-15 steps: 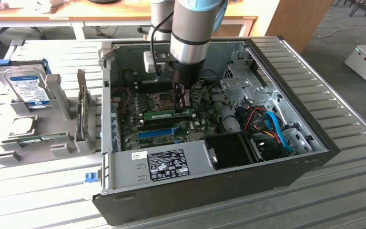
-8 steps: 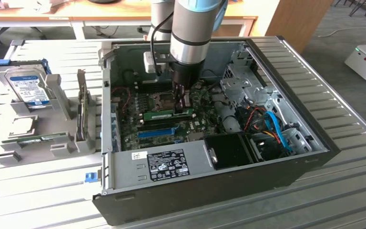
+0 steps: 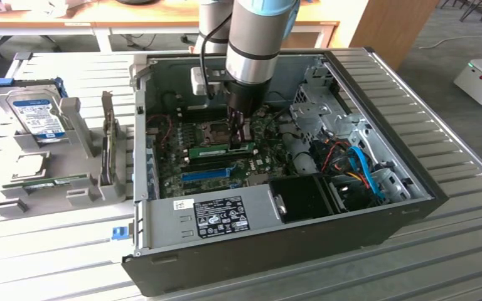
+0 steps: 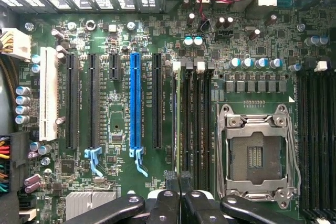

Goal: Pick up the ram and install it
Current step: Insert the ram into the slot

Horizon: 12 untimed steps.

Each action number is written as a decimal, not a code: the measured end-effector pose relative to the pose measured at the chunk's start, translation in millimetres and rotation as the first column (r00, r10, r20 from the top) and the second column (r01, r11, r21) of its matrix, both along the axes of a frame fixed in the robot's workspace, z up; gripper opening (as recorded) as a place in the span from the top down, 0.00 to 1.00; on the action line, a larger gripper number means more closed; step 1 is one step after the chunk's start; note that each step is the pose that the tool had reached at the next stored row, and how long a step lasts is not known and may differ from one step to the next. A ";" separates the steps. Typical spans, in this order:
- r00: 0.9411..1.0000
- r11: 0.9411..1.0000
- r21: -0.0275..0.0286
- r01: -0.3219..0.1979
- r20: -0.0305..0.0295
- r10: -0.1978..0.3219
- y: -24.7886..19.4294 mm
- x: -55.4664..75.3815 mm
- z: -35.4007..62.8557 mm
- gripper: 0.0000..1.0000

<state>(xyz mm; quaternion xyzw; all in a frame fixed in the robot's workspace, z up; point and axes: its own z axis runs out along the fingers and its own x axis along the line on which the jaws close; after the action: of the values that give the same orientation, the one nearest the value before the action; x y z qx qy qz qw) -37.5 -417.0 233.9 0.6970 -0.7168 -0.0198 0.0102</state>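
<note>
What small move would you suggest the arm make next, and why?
Probably a gentle push straight down: the shut pincer sits over one end of the memory stick, which stands on edge along the memory slots beside the processor socket.

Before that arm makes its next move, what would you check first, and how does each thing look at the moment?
1. The gripper shut on the ram: ok, pinched near one end.
2. The ram lined up along the memory slots beside the CPU socket: ok.
3. The ram pressed fully home: cannot tell.
4. The slot latches snapped shut: cannot tell.
5. The long blue slot clear of the gripper: ok, they are apart.
</note>
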 end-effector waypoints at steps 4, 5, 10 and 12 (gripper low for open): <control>1.000 1.000 0.000 0.000 0.000 0.000 0.1 0.7 -0.2 0.88; 1.000 1.000 0.000 0.000 0.000 0.000 0.2 0.9 -0.3 0.88; 1.000 1.000 0.000 0.000 0.000 0.000 0.6 1.0 -0.2 0.88; 1.000 1.000 0.000 0.000 0.000 0.000 1.4 1.0 -0.2 0.88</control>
<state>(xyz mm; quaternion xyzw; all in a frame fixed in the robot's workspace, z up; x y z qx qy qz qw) -36.5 -415.6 233.7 0.6970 -0.7167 -0.0199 0.0102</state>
